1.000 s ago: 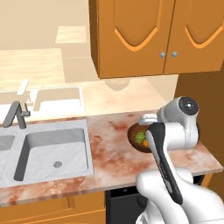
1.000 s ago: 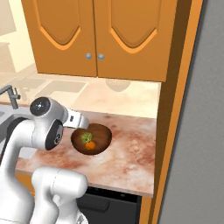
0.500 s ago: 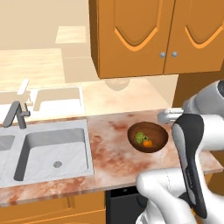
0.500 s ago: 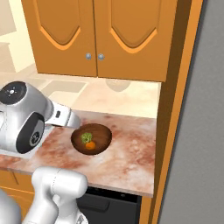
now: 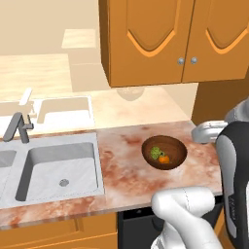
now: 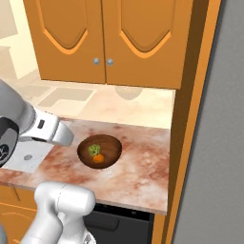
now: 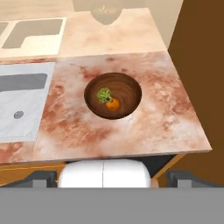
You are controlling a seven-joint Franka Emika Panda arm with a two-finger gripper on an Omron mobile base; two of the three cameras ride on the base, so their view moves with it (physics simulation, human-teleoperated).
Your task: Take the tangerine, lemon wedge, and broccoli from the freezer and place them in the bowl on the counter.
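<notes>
A: Change since a second ago: your arm has swung back off the bowl [image 5: 164, 151] and toward the base, leaving it uncovered.

B: Item one, the container?

A: Dark-brown bowl, upright on the counter [image 5: 126, 170], to the right of the sink [image 5: 58, 168]. Contents you can check: one tangerine [image 7: 112, 104], one green lumpy piece, the broccoli [image 7: 104, 94], the two touching. No lemon wedge is in view in the bowl.

B: The claw?

A: The gripper [image 7: 112, 178] hangs above the counter's front edge, jaws spread wide, holding nothing.

B: Surface and room?

A: Marbled reddish-and-cream worktop, bare around the bowl. Faucet [image 5: 17, 127] at the sink's left. Orange upper cabinets [image 6: 107, 38] overhead. A black appliance [image 6: 121, 224] below the counter. A grey panel [image 6: 214, 143] at the right edge of the right base view.
</notes>
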